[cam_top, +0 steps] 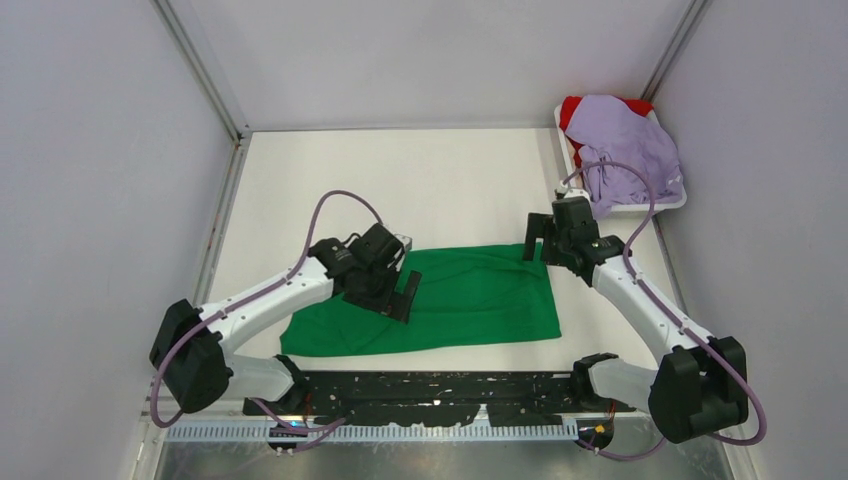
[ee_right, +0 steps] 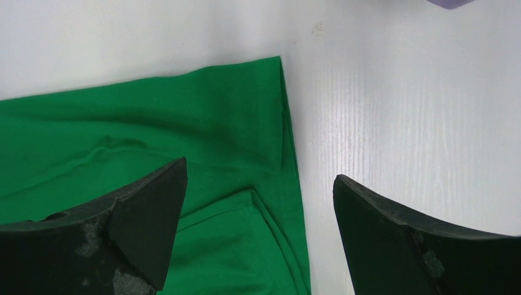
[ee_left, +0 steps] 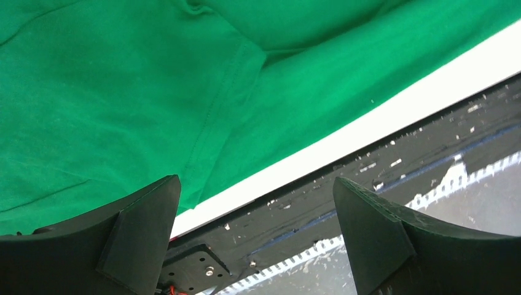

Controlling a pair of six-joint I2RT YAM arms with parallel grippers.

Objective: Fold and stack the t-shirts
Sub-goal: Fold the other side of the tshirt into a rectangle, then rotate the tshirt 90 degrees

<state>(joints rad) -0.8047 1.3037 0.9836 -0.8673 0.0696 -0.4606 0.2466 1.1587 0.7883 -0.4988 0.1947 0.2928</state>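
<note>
Spanning the floor of a booth with plain grey walls [cam_top: 90, 150] and thin metal corner posts, the matte white worktop [cam_top: 440, 180] has a black perforated plate [cam_top: 440, 385] along its near edge, where the arms are bolted. On the left, the left pincer [cam_top: 398, 295] hovers over the left half of the green t-shirt [cam_top: 470, 295], its dark wedge-shaped fingers [ee_left: 144, 215] spread wide and gripping nothing. The shirt lies flat near the front centre as a rough rectangle of soft knit cloth with a stitched sleeve seam and a few shallow creases, its near hem just short of the black plate. Over its far right corner is the right pincer [cam_top: 537, 243], also spread wide and empty, with one finger above cloth and the other above bare worktop. At the far right, against the wall, a white rectangular tray [cam_top: 650, 207] holds two crumpled shirts: the lavender t-shirt [cam_top: 625, 145] heaped on top and spilling over the rim, and the red t-shirt [cam_top: 572, 108] showing at the back and along the left side.
</note>
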